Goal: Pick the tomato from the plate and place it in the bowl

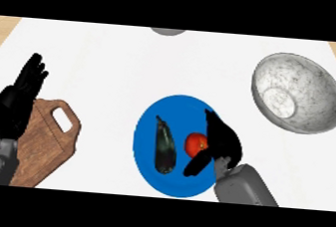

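While the white surface (116,61) stretches wide under everything, the marbled grey bowl (299,93) sits at its far right with nothing in it, so the placing is all left to do. Nearer the middle lies the blue plate (148,171), and on it the dark eggplant (165,146) rests lengthwise beside the tomato (195,143), which has not left the plate. At the left, a wooden cutting board (50,146) with a handle hole pokes out under the left forearm. A grey rounded object (167,31) shows at the far edge; what it is I cannot tell.

The task looks to be at the grasp: the right hand (223,140) is over the plate's right half, fingers stretched past the tomato on its right side and thumb angled down below it, cupping it without having closed. It touches or nearly touches the fruit but holds nothing yet, as far as I can judge. The left hand (21,96) rests at the left, fingers up and relaxed.
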Controlling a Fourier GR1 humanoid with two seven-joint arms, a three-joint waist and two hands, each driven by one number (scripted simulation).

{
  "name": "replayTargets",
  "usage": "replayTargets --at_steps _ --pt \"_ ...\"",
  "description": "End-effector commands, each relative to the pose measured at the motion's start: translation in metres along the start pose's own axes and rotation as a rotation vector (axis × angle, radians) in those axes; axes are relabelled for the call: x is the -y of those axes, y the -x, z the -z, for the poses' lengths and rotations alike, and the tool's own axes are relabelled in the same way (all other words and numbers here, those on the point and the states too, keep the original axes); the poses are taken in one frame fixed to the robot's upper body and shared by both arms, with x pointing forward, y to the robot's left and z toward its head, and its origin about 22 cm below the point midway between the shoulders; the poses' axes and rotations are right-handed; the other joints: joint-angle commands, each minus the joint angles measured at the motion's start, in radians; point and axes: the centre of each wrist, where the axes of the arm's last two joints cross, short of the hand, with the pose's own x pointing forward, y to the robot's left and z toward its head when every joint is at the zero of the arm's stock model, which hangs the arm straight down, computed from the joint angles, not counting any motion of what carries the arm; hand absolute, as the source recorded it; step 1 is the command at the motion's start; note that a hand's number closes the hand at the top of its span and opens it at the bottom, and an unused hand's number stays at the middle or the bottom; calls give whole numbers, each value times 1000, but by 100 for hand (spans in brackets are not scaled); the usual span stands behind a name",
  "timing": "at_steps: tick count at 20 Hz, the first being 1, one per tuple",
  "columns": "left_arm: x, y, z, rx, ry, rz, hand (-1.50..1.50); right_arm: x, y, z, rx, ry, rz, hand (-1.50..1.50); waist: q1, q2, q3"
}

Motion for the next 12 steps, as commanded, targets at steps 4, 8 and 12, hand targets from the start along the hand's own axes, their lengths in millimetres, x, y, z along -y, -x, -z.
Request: replayTargets --at_steps 4,8,12 --pt "1 3 -14 4 6 7 0 -15 3 16 -3 -93 46 150 6 0 0" --pt "-10 20 -13 6 0 -2 0 -5 -2 21 75 -58 22 150 2 0 0" --pt "17 -6 -3 4 -14 1 0 -12 -4 37 94 -45 49 150 3 1 0"
